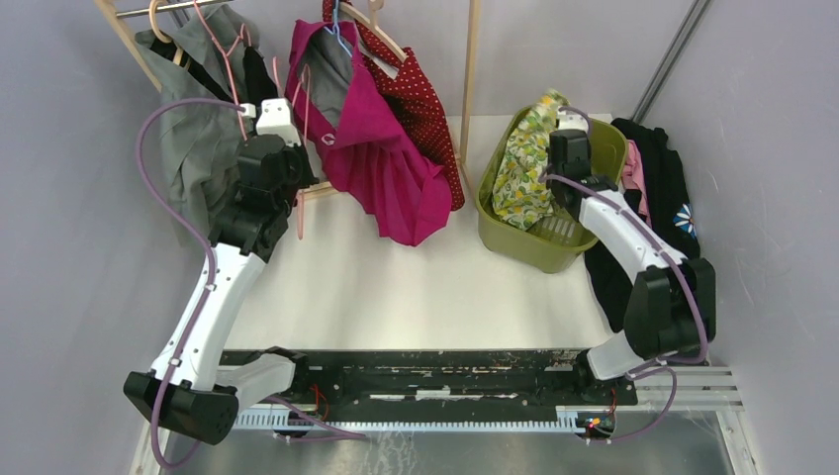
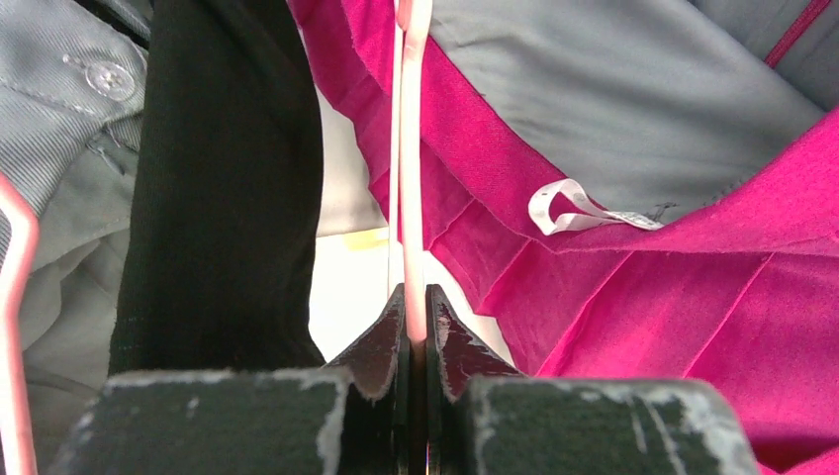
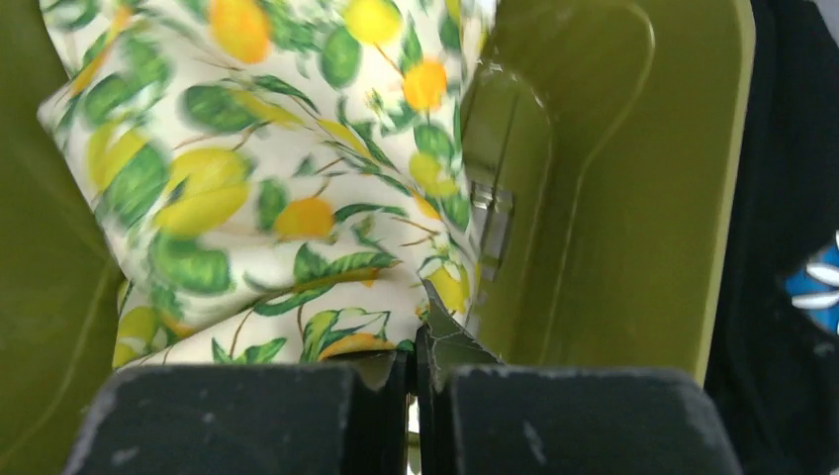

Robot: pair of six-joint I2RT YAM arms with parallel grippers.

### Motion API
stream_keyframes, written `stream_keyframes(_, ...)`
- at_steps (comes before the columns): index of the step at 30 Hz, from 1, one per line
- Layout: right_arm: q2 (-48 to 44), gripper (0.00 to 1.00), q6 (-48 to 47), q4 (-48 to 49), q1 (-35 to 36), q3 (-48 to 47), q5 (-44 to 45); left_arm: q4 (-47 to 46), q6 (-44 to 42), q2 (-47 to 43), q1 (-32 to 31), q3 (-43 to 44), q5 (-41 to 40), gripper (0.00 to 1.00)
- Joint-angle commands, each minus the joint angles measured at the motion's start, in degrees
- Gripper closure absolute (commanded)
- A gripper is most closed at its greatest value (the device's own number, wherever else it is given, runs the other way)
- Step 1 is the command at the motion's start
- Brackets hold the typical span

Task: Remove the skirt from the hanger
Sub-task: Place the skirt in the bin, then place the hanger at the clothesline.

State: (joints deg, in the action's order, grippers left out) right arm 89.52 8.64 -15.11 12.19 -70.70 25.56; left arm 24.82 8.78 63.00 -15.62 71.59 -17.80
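The skirt point(image 1: 521, 168) is white cloth printed with lemons and green leaves. It hangs into the olive-green basket point(image 1: 524, 247) at the back right. My right gripper point(image 1: 560, 127) is shut on its upper edge; the wrist view shows the print point(image 3: 267, 198) bunched right against the closed gripper point(image 3: 420, 327), with the basket wall point(image 3: 613, 198) beside it. The hanger point(image 2: 411, 148) is thin pink wire with nothing on it. My left gripper point(image 2: 416, 297) is shut on that wire, beside the clothes rack point(image 1: 295, 158).
A wooden rack point(image 1: 469, 89) at the back holds a grey shirt point(image 1: 193, 148), a black garment, a magenta pleated garment point(image 1: 386, 173) and a red dotted one point(image 1: 425, 109). Black clothes point(image 1: 658, 188) are heaped right of the basket.
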Motion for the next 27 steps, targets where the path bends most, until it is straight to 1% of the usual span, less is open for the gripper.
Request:
stream_keyframes(1, -8.7, 0.99, 3.28, 6.25, 0.01, 4.66, 4.16, -1.72, -4.11, 1.05, 0.15, 4.6, -2.81, 0.97)
stream_keyframes(3, -8.44, 0.99, 3.0, 6.24, 0.01, 5.3, 5.71, -1.76, -4.56, 2.3, 0.1, 5.86, -2.72, 0.97)
stream_keyframes(4, -7.91, 0.94, 2.2, 6.24, -0.05, 5.15, 6.33, -1.84, -4.63, 2.99, 0.14, 6.7, -2.8, 0.97)
stream_keyframes(5, -7.12, 0.68, 1.22, 6.18, -0.06, 4.61, 6.96, -1.97, -4.76, 3.61, 0.15, 7.45, -3.03, 0.97)
stream_keyframes(6, -5.96, 0.3, 0.59, 5.67, -0.06, 3.39, 7.95, -2.2, -5.04, 4.3, 0.15, 8.31, -3.15, 0.97)
stream_keyframes(7, -4.68, 0.2, 0.01, 4.42, -0.06, 1.45, 8.98, -2.49, -5.33, 4.89, 0.15, 9.14, -3.32, 0.97)
stream_keyframes(10, -1.62, 0.11, -0.61, 2.52, -0.06, -3.74, 10.95, -3.24, -6.4, 6.65, 0.2, 11.3, -3.64, 0.97)
stream_keyframes(11, -0.88, 0.03, -0.39, 2.62, -0.1, -5.12, 11.4, -3.3, -6.67, 7.2, 0.23, 12.1, -3.71, 0.97)
stream_keyframes(12, -0.22, 0.0, -0.05, 2.45, -0.11, -6.53, 11.84, -3.22, -6.82, 7.68, 0.24, 12.85, -3.91, 0.97)
stream_keyframes(18, 2.81, 0.0, 1.07, 1.68, -0.06, -11.95, 11.48, -3.93, -7.93, 9.0, 0.67, 15.22, -6.42, 0.97)
stream_keyframes(24, 3.98, 0.0, 1.2, 1.67, -0.09, -13.74, 11.18, -5.9, -6.5, 9.7, 3.31, 17.13, -7.52, 0.97)
stream_keyframes(27, 3.73, 0.0, 1.07, 1.75, -0.07, -13.3, 11.01, -7.39, -6.3, 9.32, 3.41, 17.02, -8.75, 0.97)
